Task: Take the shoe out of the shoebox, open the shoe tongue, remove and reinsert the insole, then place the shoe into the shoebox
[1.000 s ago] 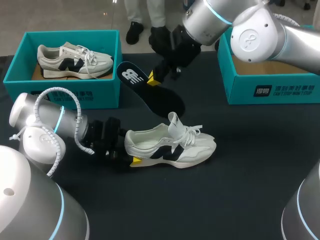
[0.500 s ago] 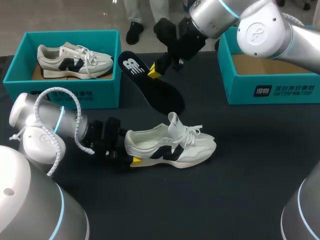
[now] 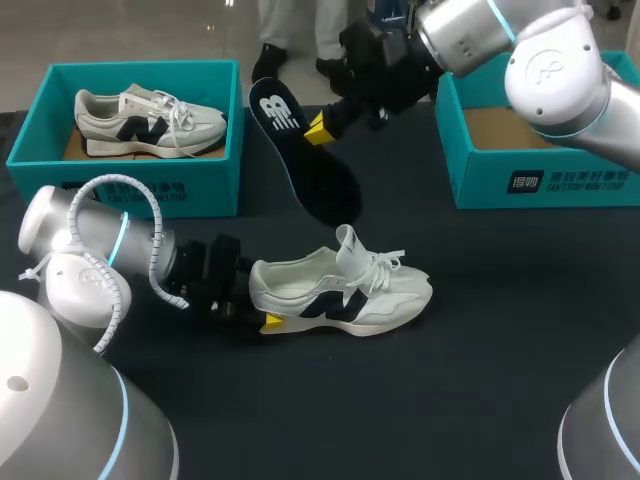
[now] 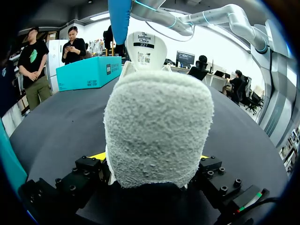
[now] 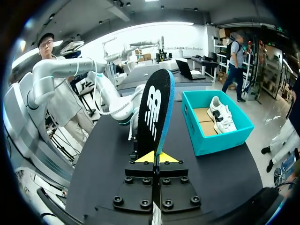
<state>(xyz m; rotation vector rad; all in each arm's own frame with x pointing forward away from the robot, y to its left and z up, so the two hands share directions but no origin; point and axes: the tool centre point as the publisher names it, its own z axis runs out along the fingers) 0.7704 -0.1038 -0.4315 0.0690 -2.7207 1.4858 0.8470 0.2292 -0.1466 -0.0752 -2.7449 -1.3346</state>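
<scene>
Head view looks down from behind; both wrist views sit close, sharing perhaps the insole [image 5: 154, 112].

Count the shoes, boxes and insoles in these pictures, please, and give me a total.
Shoes: 2 (boxed shoe, table shoe)
Boxes: 2 (left box, right box)
Insoles: 1 (insole, held in the right gripper)
Total: 5

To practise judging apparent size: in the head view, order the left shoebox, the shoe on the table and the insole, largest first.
1. left shoebox.
2-3. shoe and insole: similar length; the insole is held nearer the camera, so unranked.
</scene>
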